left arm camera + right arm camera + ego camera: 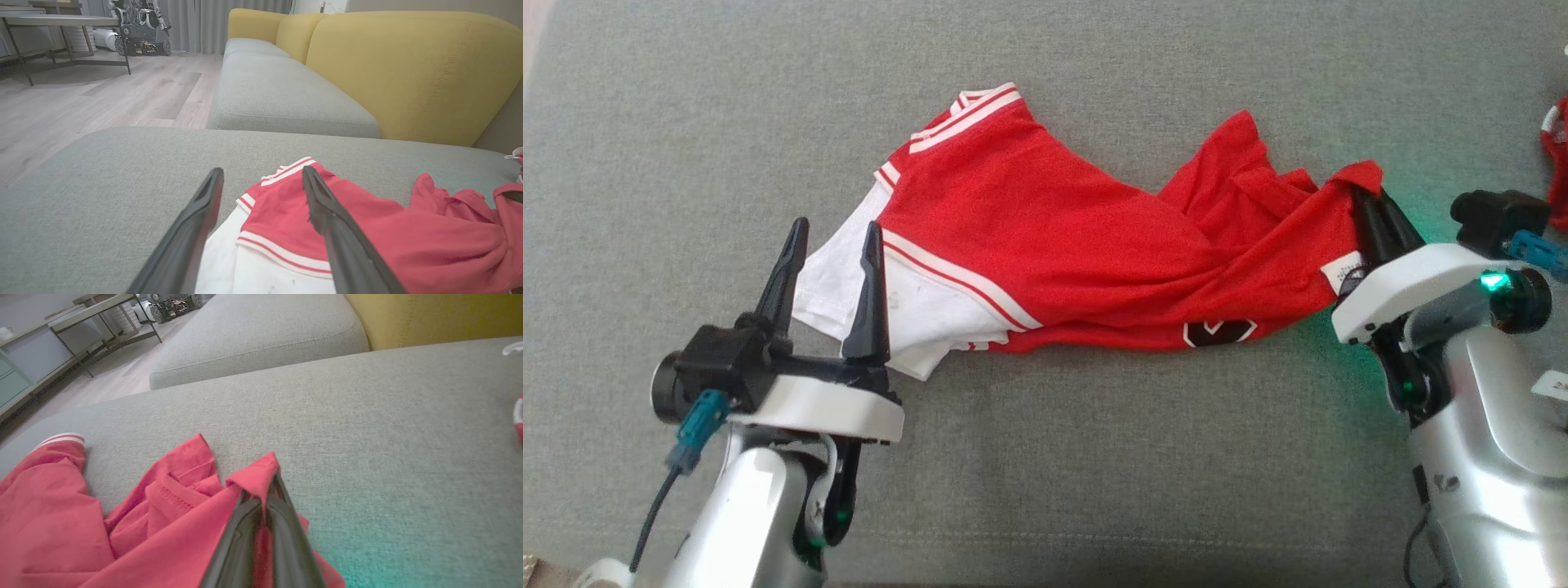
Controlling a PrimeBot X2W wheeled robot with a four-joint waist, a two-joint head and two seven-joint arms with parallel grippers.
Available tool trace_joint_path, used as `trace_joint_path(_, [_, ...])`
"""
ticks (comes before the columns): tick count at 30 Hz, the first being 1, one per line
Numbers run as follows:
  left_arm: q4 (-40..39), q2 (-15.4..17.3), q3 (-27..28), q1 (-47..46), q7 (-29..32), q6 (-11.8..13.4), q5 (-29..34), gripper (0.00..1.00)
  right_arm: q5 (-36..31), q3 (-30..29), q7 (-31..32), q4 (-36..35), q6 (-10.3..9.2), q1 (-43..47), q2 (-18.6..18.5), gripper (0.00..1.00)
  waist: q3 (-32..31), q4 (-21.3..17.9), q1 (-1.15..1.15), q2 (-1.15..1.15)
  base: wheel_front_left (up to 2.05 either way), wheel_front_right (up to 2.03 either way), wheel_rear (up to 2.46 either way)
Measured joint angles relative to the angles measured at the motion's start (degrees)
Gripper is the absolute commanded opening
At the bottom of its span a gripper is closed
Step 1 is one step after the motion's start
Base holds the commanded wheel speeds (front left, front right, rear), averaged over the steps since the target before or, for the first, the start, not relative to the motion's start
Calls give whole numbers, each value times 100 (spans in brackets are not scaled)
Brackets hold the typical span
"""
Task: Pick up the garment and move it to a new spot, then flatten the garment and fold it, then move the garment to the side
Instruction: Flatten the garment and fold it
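Shirt (1054,237): lies crumpled on the grey cushion (1045,457), stretched between both grippers.
Left gripper (837,229): jaws spread, tips over the white sleeve (923,314).
Right gripper (1370,200): jaws pressed together, pinching the shirt's red corner.

The left gripper (837,223) stands on its pale wrist at lower left, both dark fingers spread wide. The right gripper (1368,200) (a green light (1493,282) glows on its wrist) has its fingers pressed together, pinching an edge of the garment (1054,237).
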Motion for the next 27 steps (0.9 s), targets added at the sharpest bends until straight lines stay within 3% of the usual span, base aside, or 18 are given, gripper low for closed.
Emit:
trace_joint_path(1, [1,-9,2,-10,0,-2,12,100,59,3,-56,109,0,-53,4,100,0,-10,0,0,0,0,0])
trace_joint_path(8, [120,-42,66,28,0,-45,109,100,659,175,-375,177,0,-70,-52,100,-148,-117,0,0,0,0,0])
trace_joint_path(16, [136,-48,214,255,0,-44,111,100,648,0,-754,-1038,0,1026,-367,100,-422,-246,0,0,0,0,0])
trace_joint_path(27, [136,-15,342,471,0,-37,111,100,259,-377,-151,-2275,0,1960,-137,100,-655,-347,0,0,0,0,0])
